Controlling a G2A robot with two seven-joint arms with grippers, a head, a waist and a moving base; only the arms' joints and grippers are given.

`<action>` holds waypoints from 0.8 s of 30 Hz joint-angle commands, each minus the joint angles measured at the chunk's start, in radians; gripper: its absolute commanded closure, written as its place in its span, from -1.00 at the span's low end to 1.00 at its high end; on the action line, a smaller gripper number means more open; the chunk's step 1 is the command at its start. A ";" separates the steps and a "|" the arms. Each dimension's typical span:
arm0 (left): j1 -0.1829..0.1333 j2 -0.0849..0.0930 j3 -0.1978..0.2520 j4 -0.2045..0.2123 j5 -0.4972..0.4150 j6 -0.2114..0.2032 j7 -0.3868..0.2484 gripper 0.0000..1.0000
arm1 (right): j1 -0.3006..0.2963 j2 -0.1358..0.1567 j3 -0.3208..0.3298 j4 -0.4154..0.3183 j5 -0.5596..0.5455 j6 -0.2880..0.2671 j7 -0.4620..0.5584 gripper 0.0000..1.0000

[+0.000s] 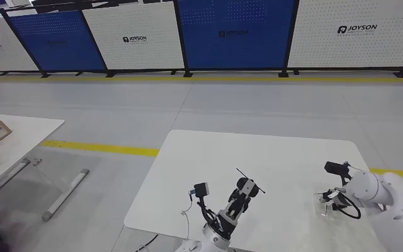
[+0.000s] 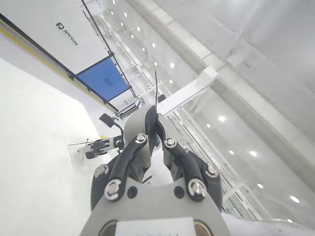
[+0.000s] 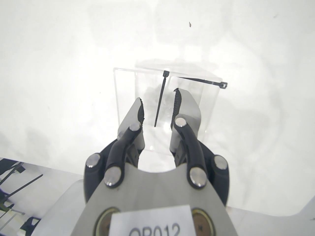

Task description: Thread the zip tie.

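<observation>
A white table [image 1: 264,151] seen from above, with two robot arms working at it. The left gripper [image 2: 156,114], near the table's front edge, is clamped on a thin black zip tie [image 2: 155,87]. The strap pokes out straight past the fingertips, and in the top view it sticks out on both sides of the gripper. Well apart, toward the table's right side, the right gripper [image 3: 158,94] hovers over a clear plastic block [image 3: 123,94], jaws partly open and holding nothing. A second zip tie [image 3: 160,99] runs between its fingers, touching neither (whether it lies on the block or hangs inside cannot be told). A third zip tie [image 3: 201,81] lies across the block's far corner, its head overhanging the edge.
</observation>
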 commanded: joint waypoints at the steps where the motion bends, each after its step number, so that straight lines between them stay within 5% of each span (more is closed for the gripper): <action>1: 0.008 0.000 -0.016 -0.010 -0.004 -0.007 0.025 1.00 | 0.000 0.000 0.000 -0.002 -0.002 0.000 0.001 0.44; 10: 0.004 -0.008 -0.056 -0.001 -0.062 -0.033 0.087 1.00 | 0.005 -0.004 -0.007 -0.003 -0.013 0.000 0.010 0.46; 14: 0.000 -0.010 -0.067 0.024 -0.045 0.011 0.081 1.00 | 0.008 -0.005 -0.007 0.000 -0.015 0.000 0.012 0.50; 19: -0.046 -0.024 -0.045 0.127 -0.063 0.105 0.070 1.00 | 0.011 -0.008 -0.012 0.005 -0.015 0.000 0.012 0.52; 24: -0.089 -0.039 -0.023 0.212 -0.105 0.116 0.063 1.00 | 0.015 -0.011 -0.018 0.010 -0.020 0.001 0.014 0.58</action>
